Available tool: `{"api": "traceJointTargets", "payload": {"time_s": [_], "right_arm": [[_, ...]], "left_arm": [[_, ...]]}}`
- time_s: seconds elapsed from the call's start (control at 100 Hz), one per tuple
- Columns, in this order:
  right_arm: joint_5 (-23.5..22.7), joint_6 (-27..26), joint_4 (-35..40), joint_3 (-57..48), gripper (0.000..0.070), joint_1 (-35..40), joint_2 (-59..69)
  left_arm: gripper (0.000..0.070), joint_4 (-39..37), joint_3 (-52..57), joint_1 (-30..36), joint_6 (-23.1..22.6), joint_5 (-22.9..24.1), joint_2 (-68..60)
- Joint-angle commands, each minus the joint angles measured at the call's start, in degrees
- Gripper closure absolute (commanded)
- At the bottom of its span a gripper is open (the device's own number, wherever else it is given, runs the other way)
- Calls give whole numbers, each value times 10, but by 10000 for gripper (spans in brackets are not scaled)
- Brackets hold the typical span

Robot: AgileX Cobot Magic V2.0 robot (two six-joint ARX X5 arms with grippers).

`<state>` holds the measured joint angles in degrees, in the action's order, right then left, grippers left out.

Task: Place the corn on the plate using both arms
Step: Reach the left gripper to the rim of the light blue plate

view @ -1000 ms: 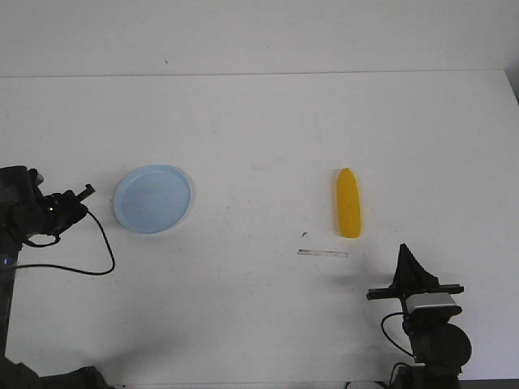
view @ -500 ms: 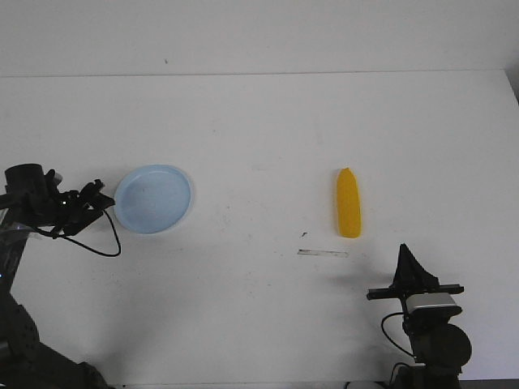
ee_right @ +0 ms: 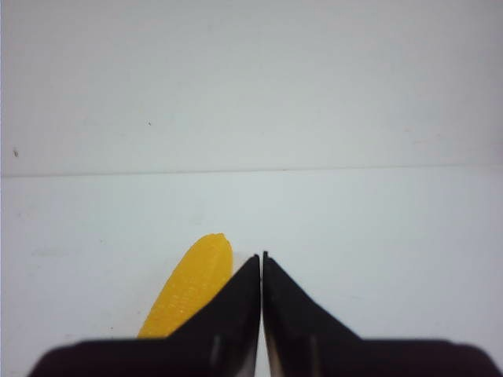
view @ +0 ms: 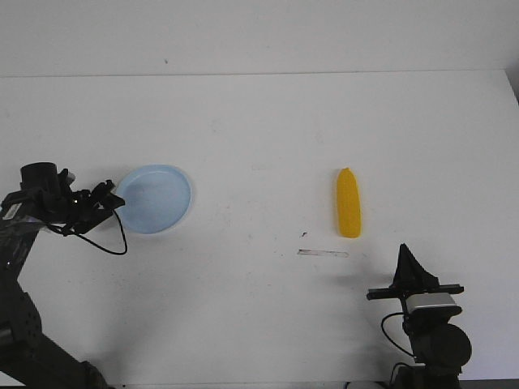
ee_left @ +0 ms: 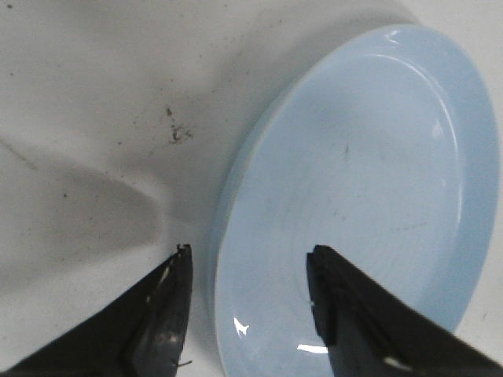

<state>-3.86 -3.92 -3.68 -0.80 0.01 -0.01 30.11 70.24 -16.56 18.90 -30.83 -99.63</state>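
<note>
The pale blue plate (view: 154, 198) lies flat on the table's left side. My left gripper (view: 111, 195) is open at its left rim. In the left wrist view one finger is outside the rim (ee_left: 222, 236) and the other over the plate's (ee_left: 354, 181) inside, with the left gripper (ee_left: 247, 263) straddling the edge. The yellow corn (view: 349, 203) lies on the table at the right, pointed end away from me. My right gripper (view: 403, 253) is shut and empty, a short way nearer than the corn. In the right wrist view the corn (ee_right: 192, 287) shows beside the shut right gripper (ee_right: 262, 255).
A thin pale strip (view: 323, 254) and a small dark speck (view: 303, 234) lie on the white table (view: 259, 130) left of the corn. The table's far edge runs along the top and its right edge is well to the right of the corn.
My left arm has swung right from the table's left edge until its open fingers reach the plate's rim. The right arm, plate and corn have not moved.
</note>
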Motion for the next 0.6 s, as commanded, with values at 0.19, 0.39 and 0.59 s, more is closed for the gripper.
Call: {"api": "traceJointTargets", "payload": {"time_s": [0.19, 0.39, 0.59], "right_arm": [[0, -7, -6, 1, 697, 1, 1], [0, -7, -6, 1, 697, 1, 1], [0, -7, -6, 1, 697, 1, 1]], "left_arm": [[413, -3, 8, 12, -5, -3, -33], [425, -7, 8, 17, -5, -3, -38], [619, -7, 8, 17, -5, -1, -38]]}}
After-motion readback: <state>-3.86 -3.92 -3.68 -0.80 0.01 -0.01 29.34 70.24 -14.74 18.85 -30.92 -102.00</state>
